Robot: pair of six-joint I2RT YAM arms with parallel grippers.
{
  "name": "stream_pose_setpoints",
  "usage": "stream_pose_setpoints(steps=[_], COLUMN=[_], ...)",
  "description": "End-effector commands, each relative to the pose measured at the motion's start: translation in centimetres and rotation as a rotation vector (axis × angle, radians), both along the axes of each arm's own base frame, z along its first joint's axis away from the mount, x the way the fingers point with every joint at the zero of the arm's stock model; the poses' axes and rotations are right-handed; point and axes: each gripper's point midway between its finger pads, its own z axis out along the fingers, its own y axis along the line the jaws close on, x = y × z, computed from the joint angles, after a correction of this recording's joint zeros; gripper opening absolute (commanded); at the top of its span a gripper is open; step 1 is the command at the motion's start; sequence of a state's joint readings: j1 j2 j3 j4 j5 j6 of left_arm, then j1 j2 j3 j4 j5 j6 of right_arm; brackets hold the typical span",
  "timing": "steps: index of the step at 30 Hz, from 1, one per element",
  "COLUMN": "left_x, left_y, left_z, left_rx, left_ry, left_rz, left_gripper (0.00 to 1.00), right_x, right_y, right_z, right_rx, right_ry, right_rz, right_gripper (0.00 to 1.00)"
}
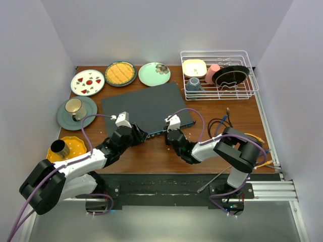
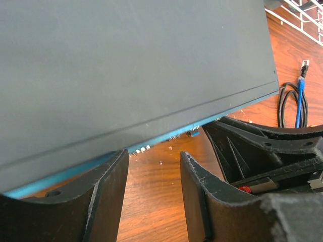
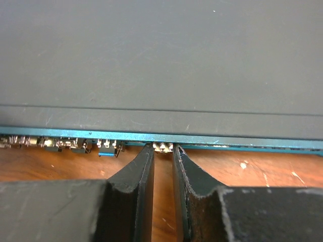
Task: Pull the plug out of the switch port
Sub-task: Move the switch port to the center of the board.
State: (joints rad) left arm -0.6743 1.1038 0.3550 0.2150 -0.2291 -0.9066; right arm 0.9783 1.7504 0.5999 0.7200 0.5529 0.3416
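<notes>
Switch (image 1: 144,103) lies flat in the middle of the table (image 1: 156,157), turned a little, with its blue front edge (image 3: 242,142) facing my two arms. From the right wrist I see the plug (image 3: 162,147), small and pale, sitting in that edge just above the wood. The right gripper (image 3: 163,151) has its jaws drawn narrow, one fingertip pressed to each side of the plug, so I read it as pinched. A small blue tab (image 3: 106,149) sits in the same edge a little to the left, clear of the fingers.

The left gripper (image 2: 153,159) is at the front edge too, further left along it. Its jaws are partly apart with bare wood between them, and it holds nothing. One fingertip reaches up to the blue strip; I cannot tell whether it touches.

Between the switch and the arm bases there is an open strip of table for drawing back. To the right, loose cables (image 1: 219,123) lie coiled near the switch's corner, beside the right arm. Beyond them, at the far right corner, stands the dish rack (image 1: 251,75). Three plates (image 1: 120,73) line the far edge just behind the switch. On the left a grey plate (image 1: 63,118) with a mug (image 1: 74,107) sits near the switch's side, and a yellow plate (image 1: 75,146) with a dark cup (image 1: 59,147) lies beside the left arm.
</notes>
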Motion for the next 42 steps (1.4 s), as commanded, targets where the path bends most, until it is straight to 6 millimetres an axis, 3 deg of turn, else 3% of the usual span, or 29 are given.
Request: stream_pose_setpoints(steps=[1,14,18,24,27,34,38,42], left_x=[0.5,-1.1,-1.6,-1.7,-1.3,-0.3,0.1,0.2], left_y=[-0.7,-2.6,-3.0,-4.6,-5.1,-3.5,-3.5,-3.5], left_z=[0.7,0.5,1.3,2.6,3.2,4.1,3.6,1.5], left_rx=[-0.043,0.014,0.161,0.436,0.548,0.806,0.880,0.916], left_ry=[-0.028,-0.065,-0.117,-0.141,-0.170,-0.340,-0.382,-0.339], left_rz=[-0.003,-0.115,-0.127,-0.281,-0.376,-0.482,-0.536,-0.555], left_gripper=[0.50,0.53,0.61,0.74,0.76,0.74,0.74,0.74], right_x=[0.8,0.5,0.7,0.7,0.8,0.6,0.6,0.6], right_y=[-2.6,-2.6,-2.4,-2.5,-2.4,-2.3,-2.2,-2.1], right_z=[2.8,2.5,2.2,2.4,2.4,2.1,2.4,2.4], right_rx=[0.063,0.032,0.027,0.023,0.032,0.054,0.061,0.066], right_ry=[-0.072,-0.054,-0.050,-0.050,-0.050,-0.043,-0.045,-0.044], right_rz=[-0.133,-0.132,-0.132,-0.134,-0.140,-0.138,-0.134,-0.130], right_gripper=[0.00,0.00,0.00,0.00,0.00,0.00,0.00,0.00])
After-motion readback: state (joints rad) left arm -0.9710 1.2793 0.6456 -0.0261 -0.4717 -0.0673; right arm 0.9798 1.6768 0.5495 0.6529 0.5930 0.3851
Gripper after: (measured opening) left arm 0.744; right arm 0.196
